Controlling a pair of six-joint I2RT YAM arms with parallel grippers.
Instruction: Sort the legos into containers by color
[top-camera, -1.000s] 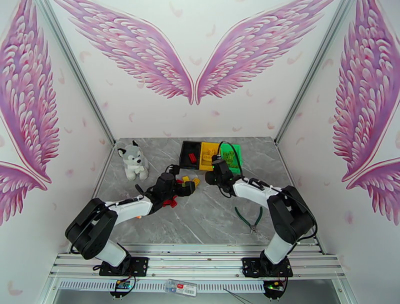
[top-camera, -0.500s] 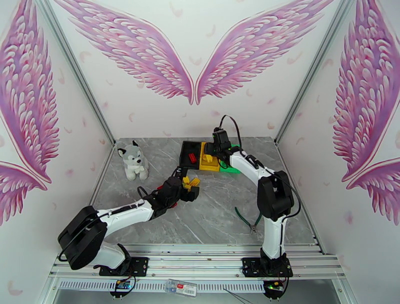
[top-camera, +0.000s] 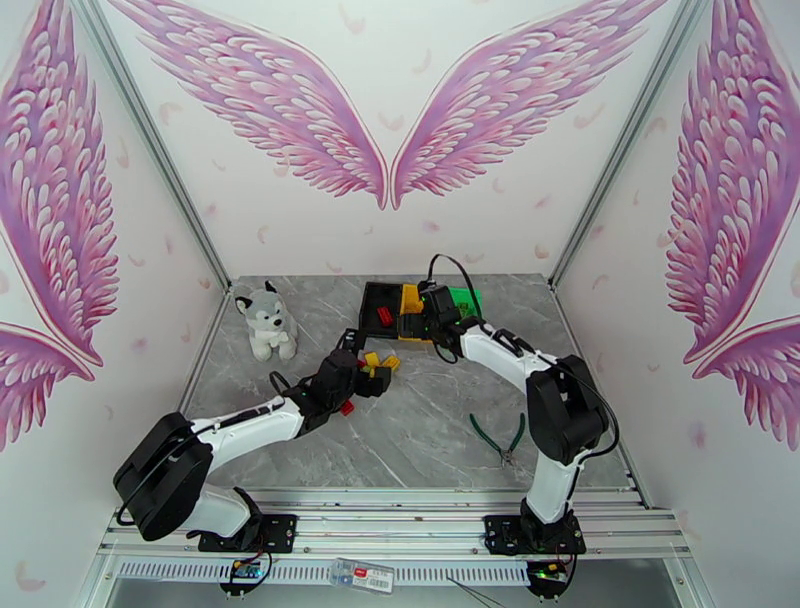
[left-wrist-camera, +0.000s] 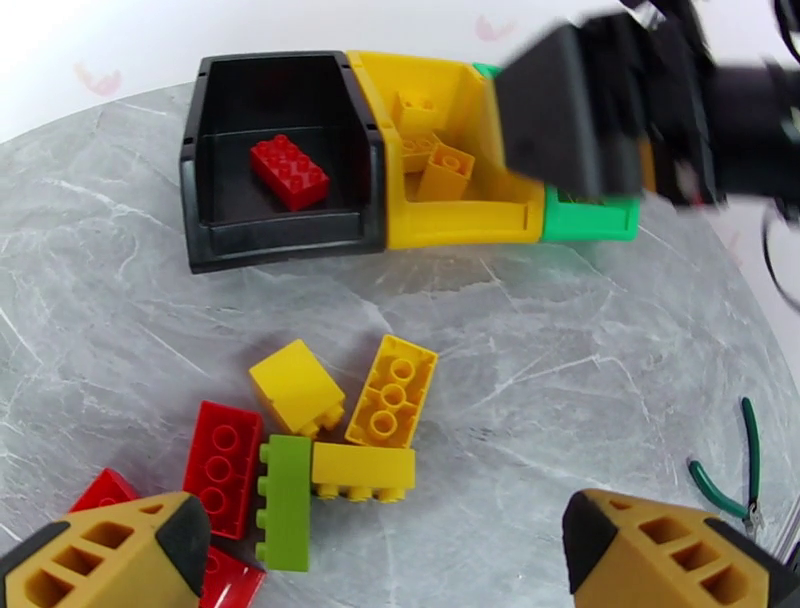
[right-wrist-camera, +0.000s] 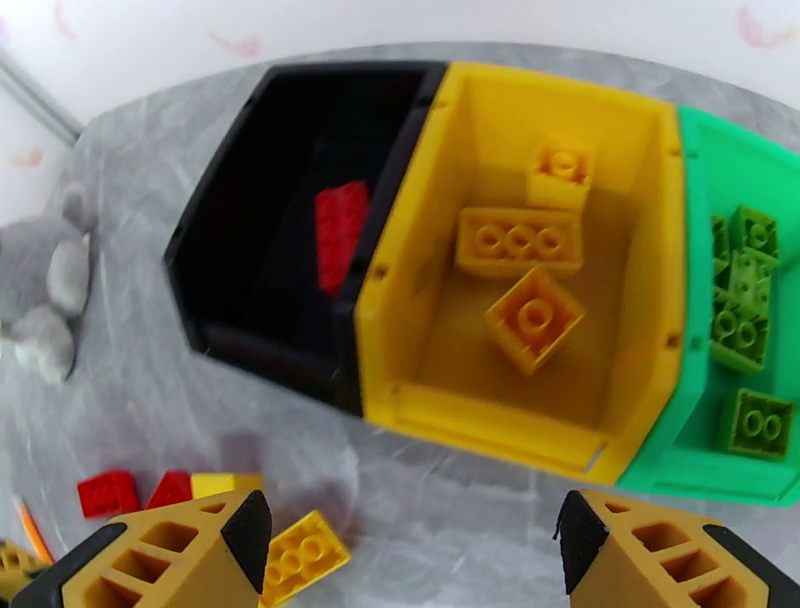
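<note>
bins (top-camera: 408, 300): joined row at the desk's (top-camera: 430, 430) 12 o'clock; black bin (right-wrist-camera: 250, 335) at 9, yellow bin (right-wrist-camera: 480, 425) mid, green bin (right-wrist-camera: 700, 470) at 3
black bin: one red brick (right-wrist-camera: 340, 235) lying flat inside
yellow bin: three yellow bricks (right-wrist-camera: 520, 240) inside
green bin: several green bricks (right-wrist-camera: 740, 300) inside, count unclear
loose pile (left-wrist-camera: 330, 440): on desk at 7 o'clock of bins; three yellow, one green, reds at its 8 o'clock edge, partly behind a finger
left hand (left-wrist-camera: 400, 565): fingers wide apart, nothing between; hovers over loose pile
right hand (right-wrist-camera: 410, 550): fingers apart, holds nothing; hangs over bins, about the yellow-green joint
husky toy (top-camera: 265, 320): desk's 10 o'clock, well apart from pile
pliers (left-wrist-camera: 735, 470): green handles, desk's 4 o'clock
</note>
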